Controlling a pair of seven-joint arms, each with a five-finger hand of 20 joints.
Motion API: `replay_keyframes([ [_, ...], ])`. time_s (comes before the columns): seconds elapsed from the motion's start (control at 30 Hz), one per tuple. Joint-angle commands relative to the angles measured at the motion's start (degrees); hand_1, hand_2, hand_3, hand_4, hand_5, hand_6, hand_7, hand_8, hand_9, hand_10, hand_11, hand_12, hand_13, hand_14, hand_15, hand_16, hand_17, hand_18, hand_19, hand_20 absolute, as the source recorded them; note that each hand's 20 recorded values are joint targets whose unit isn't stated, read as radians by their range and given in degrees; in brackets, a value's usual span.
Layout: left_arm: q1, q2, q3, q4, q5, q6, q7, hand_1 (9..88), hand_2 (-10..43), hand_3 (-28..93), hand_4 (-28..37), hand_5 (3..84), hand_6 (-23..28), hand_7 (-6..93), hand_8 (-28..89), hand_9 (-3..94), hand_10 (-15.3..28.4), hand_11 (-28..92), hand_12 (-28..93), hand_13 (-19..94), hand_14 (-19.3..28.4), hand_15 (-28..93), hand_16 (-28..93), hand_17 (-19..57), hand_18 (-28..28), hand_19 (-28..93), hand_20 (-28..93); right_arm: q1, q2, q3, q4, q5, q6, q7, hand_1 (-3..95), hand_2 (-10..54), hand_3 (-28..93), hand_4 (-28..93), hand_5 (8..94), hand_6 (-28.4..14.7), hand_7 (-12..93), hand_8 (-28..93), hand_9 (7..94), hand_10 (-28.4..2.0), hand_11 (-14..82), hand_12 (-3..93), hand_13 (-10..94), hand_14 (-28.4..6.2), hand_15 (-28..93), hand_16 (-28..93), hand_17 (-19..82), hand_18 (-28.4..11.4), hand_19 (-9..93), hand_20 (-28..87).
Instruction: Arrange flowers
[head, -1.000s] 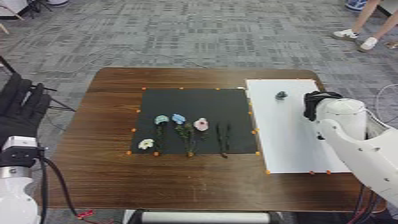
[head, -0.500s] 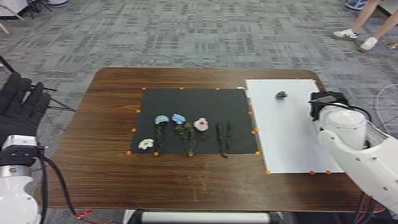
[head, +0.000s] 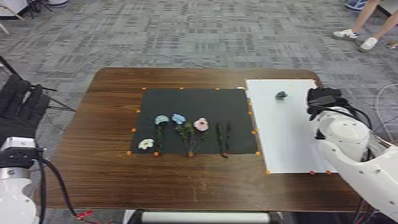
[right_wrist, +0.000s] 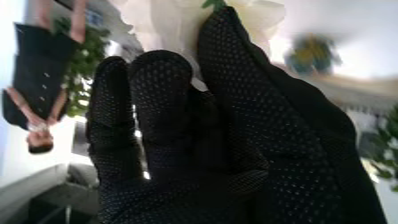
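Right fingers (right_wrist: 160, 100) sat narrow, pinching the white flower (right_wrist: 160, 22) — placement called for light grip, slow lowering, petals clear of the green piece (head: 281, 95).

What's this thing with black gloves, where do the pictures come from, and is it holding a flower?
It's a robot with two white arms. Its head camera looks down at the brown table; another camera sits on its right wrist, close to the right hand. On the black mat lie a white flower, pink flower and two bluish flowers. A small dark green thing is on the white sheet. The right hand seems to hold a pale flower at its fingertips. The left hand is open beside the table.
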Motion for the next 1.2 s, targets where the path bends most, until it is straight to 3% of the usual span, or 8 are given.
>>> replay_keyframes([
  [0.03,0.7,0.28,0.06,-0.36,-0.51,0.06,0.29,22.4,13.7,71,-28.3,38.3,5.8,8.2,-7,28.9,11.6,13,11,22,12.0,16,-2,-4.3,10.6,18,11,5.81,-1.53,-1.33,-7.8,0.24,0.12,-2.32,61.3,-9.5,73,-28,66.0,1.8,28,-5,79.0,-7.2,27.7,49.3,68,-5.1,61,48,31,-22.1,74,36],
  [0.17,-0.37,0.53,1.06,0.0,-0.39,0.12,0.08,22.4,13.6,71,-28.3,38.4,5.8,8.1,-8,28.9,11.6,13,11,22,12.0,16,-2,-4.3,10.6,17,11,8.29,-3.6,-4.26,-9.82,-0.09,1.82,-6.05,61.4,-9.5,73,-28,65.7,1.8,27,-5,78.6,-7.3,28.3,49.2,68,-5.2,61,48,30,-22.1,74,36],
  [0.5,-1.99,0.91,2.55,0.67,-0.15,0.3,-0.46,22.3,13.7,71,-28.3,38.4,5.8,8.2,-8,28.9,11.6,13,11,22,12.0,16,-2,-4.3,10.6,17,11,17.6,-14.69,-14.15,-2.43,0.76,4.54,-11.98,61.5,-9.5,72,-28,65.3,1.8,27,-6,77.7,-7.5,29.0,49.6,67,-5.4,62,48,30,-21.9,73,36],
  [0.83,-2.58,0.97,3.23,0.84,-0.14,0.34,-0.89,22.4,13.7,71,-28.3,38.4,5.8,8.1,-7,28.9,11.7,13,11,22,12.1,16,-2,-4.3,10.6,17,11,16.32,-18.59,-16.04,-0.24,-0.06,-0.62,-13.87,61.1,-9.5,73,-28,65.6,2.1,27,-6,77.8,-7.5,28.7,49.7,67,-5.1,62,48,30,-21.6,73,36],
  [0.9,-2.31,0.93,2.92,0.45,-0.3,1.65,-1.39,22.4,13.6,71,-28.3,38.5,5.8,8.1,-7,28.9,11.7,13,11,22,12.1,16,-2,-4.3,10.6,17,11,15.92,-18.07,-17.16,-0.3,-2.28,-1.32,-14.0,61.1,-9.5,72,-28,65.6,2.1,28,-5,77.8,-7.4,28.6,49.9,67,-5.1,62,48,30,-21.6,73,36],
  [1.13,-2.02,0.72,2.69,0.39,-0.83,2.37,-1.09,22.4,13.8,71,-28.3,39.1,6.0,8.2,-8,29.1,11.7,13,11,22,12.0,17,-2,-4.3,10.6,18,11,14.2,-16.96,-18.36,-0.73,-3.74,-3.7,-15.06,60.8,-9.5,72,-28,65.5,2.1,28,-6,77.9,-7.4,28.1,50.1,67,-5.3,62,48,29,-21.8,73,36],
  [1.17,-1.96,0.78,2.64,0.18,-1.16,3.23,-1.1,22.4,13.8,71,-28.3,39.2,6.1,8.2,-8,29.1,11.7,13,11,22,12.0,17,-2,-4.3,10.6,18,11,14.27,-16.85,-18.85,-0.71,-3.78,-3.54,-15.2,60.7,-9.5,72,-28,65.5,2.2,27,-6,77.9,-7.4,28.0,50.1,67,-5.3,62,48,29,-21.8,73,36],
  [1.2,-1.95,0.83,2.69,-0.28,-1.76,5.15,-1.03,22.4,13.8,71,-28.3,39.4,6.1,8.4,-8,29.3,11.8,13,11,22,12.2,17,-1,-4.3,10.6,18,11,14.31,-16.69,-19.28,-0.78,-3.95,-3.6,-15.41,60.7,-9.5,72,-28,65.5,2.2,28,-6,77.8,-7.4,27.9,50.1,67,-5.3,62,48,29,-21.8,73,36],
])
